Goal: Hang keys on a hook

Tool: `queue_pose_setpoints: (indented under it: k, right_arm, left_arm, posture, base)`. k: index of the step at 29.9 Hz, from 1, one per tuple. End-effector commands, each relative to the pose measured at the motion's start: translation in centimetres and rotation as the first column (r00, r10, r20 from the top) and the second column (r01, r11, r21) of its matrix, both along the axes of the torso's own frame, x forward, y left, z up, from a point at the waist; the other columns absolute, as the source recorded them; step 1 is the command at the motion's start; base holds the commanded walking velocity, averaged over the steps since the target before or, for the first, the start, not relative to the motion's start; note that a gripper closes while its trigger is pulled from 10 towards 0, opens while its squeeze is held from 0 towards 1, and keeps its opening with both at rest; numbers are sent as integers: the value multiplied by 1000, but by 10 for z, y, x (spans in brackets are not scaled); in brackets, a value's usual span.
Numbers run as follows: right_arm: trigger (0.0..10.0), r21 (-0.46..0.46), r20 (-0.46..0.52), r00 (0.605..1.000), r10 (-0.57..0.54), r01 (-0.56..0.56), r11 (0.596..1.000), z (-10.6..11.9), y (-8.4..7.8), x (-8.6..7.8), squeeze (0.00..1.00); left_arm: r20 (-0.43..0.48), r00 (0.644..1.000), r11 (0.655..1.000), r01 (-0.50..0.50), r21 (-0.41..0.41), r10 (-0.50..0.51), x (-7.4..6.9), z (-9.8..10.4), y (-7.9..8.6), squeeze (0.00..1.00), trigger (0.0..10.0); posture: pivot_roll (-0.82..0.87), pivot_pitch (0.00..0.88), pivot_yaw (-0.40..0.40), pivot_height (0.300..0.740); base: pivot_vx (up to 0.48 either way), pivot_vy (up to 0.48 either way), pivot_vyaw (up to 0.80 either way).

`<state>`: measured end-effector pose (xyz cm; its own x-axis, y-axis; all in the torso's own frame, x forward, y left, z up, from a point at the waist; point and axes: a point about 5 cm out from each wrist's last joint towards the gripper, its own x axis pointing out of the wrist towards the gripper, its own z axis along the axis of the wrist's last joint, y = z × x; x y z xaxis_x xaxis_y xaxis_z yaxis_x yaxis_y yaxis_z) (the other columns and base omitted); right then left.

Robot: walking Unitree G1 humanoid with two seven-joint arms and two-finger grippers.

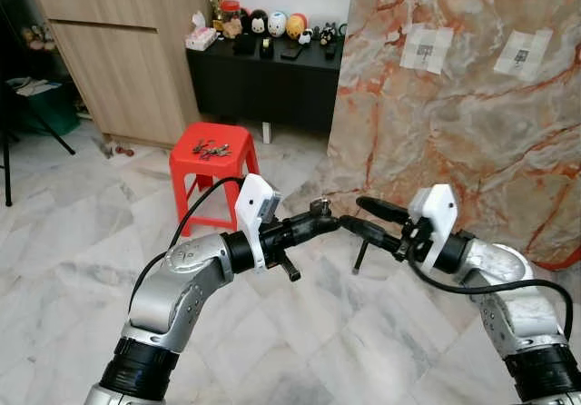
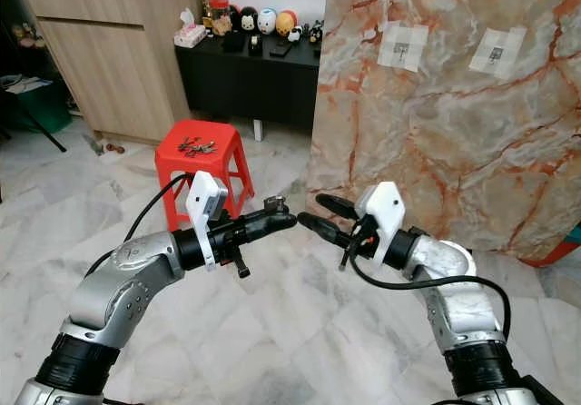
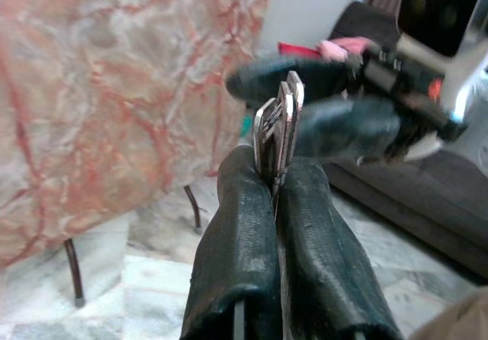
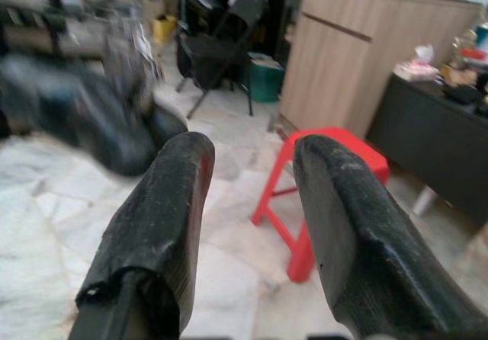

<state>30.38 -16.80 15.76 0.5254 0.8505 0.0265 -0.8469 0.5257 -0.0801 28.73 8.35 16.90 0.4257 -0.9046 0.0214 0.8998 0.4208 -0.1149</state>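
Observation:
My left gripper (image 1: 322, 216) is raised at chest height, shut on a small metal key (image 3: 278, 123) that sticks up between its fingertips (image 3: 252, 180). Facing it tip to tip, a few centimetres away, my right gripper (image 1: 354, 212) is open with nothing between its fingers (image 4: 164, 203). A bunch of keys (image 1: 211, 150) lies on top of a red plastic stool (image 1: 201, 164) ahead to the left. Two white hook pads (image 1: 427, 49) (image 1: 522, 55) are stuck high on the marble panel (image 1: 472, 123) to the right.
A wooden cabinet (image 1: 127, 51) stands at the back left. Beside it is a black sideboard (image 1: 263, 83) with small figurines. A dark sofa (image 3: 427, 195) is seen past my left gripper. The floor is pale marble tile (image 1: 300, 341).

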Motion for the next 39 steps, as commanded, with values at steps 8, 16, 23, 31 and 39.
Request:
queue_pose_setpoints:
  k: [8,16,23,31,39]
  right_arm:
    - [10000,-14,29,995,101,-100,995,14,-1,-5,0]
    - [10000,-140,12,983,185,-182,973,22,-16,-5,0]
    - [10000,-179,6,975,221,-216,960,29,-21,0,0]
    - [10000,-143,-59,949,309,-315,938,17,-9,-2,0]
    - [10000,-187,-131,905,404,-423,887,4,3,-8,0]
  left_arm:
    - [12,998,995,55,78,-57,-8,-8,-4,0,10000]
    - [7,997,991,77,111,-78,-11,-13,-4,0,10000]
    - [8,996,988,87,127,-89,-12,-14,-3,0,10000]
    - [52,987,963,138,231,-154,-18,-18,-7,0,10000]
    - [79,973,882,161,443,-217,-19,-33,-2,0,10000]
  posture:
    - [74,0,-45,740]
    - [73,0,-47,740]
    - [74,0,-47,740]
    - [87,0,-46,740]
    - [86,0,-46,740]
  base:
    - [0,0,0]
    - [0,0,0]
    - [0,0,0]
    - [0,0,0]
    - [0,0,0]
